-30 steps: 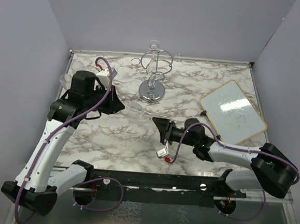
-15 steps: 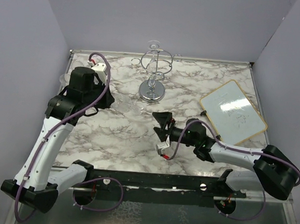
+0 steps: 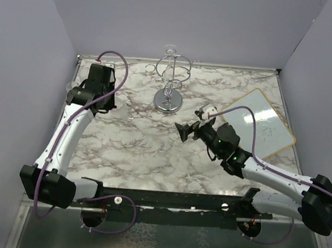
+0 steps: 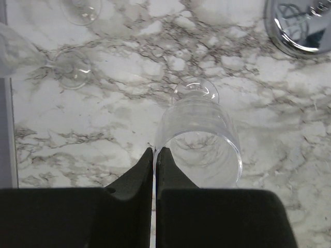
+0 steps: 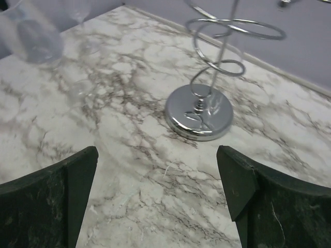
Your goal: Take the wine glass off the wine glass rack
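The chrome wine glass rack (image 3: 171,78) stands at the back middle of the marble table; its mirrored base (image 5: 199,116) and looped arms (image 5: 235,28) fill the right wrist view. A clear round foot (image 3: 171,48) shows at the rack's top. My left gripper (image 4: 155,151) is shut, pinching the rim of a clear wine glass (image 4: 199,134) that hangs over the table at the back left, away from the rack. In the top view that left gripper (image 3: 105,103) is near the left wall. My right gripper (image 3: 187,128) is open and empty, facing the rack from the front; its fingers (image 5: 77,170) stand wide apart.
Other clear glasses stand by the left wall (image 4: 70,70), also seen in the right wrist view (image 5: 31,33). A white board with a wooden frame (image 3: 258,122) lies at the right. Purple-grey walls close in the table on three sides.
My left arm has drawn back toward the left wall with the glass in its shut jaws. My right arm has swung round to face the rack and its jaws have opened wide.
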Controlling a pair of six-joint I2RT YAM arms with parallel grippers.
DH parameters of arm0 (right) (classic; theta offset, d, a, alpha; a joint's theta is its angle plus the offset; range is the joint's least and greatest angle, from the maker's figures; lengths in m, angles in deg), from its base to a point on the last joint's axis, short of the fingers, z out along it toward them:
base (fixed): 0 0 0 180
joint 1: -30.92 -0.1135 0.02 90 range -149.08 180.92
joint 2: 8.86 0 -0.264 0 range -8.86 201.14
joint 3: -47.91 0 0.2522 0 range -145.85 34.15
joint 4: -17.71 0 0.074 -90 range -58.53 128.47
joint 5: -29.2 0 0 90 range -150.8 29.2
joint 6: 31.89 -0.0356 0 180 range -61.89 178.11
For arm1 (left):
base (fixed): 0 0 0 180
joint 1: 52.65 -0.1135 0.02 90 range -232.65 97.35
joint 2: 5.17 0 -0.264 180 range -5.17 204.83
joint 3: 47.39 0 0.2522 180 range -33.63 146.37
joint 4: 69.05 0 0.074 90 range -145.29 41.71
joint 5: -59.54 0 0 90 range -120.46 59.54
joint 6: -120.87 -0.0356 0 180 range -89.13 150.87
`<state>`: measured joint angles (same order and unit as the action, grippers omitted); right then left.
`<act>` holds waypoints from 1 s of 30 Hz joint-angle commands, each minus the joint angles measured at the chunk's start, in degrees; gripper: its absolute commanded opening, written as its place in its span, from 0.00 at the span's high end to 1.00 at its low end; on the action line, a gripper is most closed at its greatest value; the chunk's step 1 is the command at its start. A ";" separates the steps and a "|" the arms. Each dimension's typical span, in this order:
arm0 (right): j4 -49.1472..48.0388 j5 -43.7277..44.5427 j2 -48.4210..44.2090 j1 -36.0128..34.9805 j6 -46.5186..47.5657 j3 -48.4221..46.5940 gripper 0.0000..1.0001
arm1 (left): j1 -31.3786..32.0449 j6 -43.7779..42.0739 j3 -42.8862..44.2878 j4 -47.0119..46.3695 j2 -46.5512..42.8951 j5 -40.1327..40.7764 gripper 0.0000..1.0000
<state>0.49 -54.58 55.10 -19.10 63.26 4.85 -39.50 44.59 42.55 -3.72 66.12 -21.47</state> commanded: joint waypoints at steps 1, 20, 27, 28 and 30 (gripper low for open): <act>16.81 18.18 0.90 1.95 -17.01 -8.24 0.00 | -7.50 -2.31 3.45 -4.96 3.77 3.37 1.00; 23.94 -0.81 -2.50 6.16 -16.90 -10.97 0.00 | -12.33 -0.79 23.80 -8.79 30.25 2.82 1.00; 23.51 -0.65 -1.92 6.56 -16.91 -10.68 0.01 | -12.35 -2.45 25.48 -7.87 32.28 6.93 1.00; 23.58 -0.68 -1.72 6.60 -17.03 -10.76 0.00 | -12.36 -2.73 25.65 -7.89 32.44 7.52 1.00; 23.47 -0.81 -1.37 6.60 -17.06 -10.78 0.00 | -12.33 -3.25 26.23 -7.68 33.02 8.34 1.00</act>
<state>24.20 -53.86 52.87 -12.83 46.72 -5.86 -51.52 42.84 65.37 -10.63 98.71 -17.20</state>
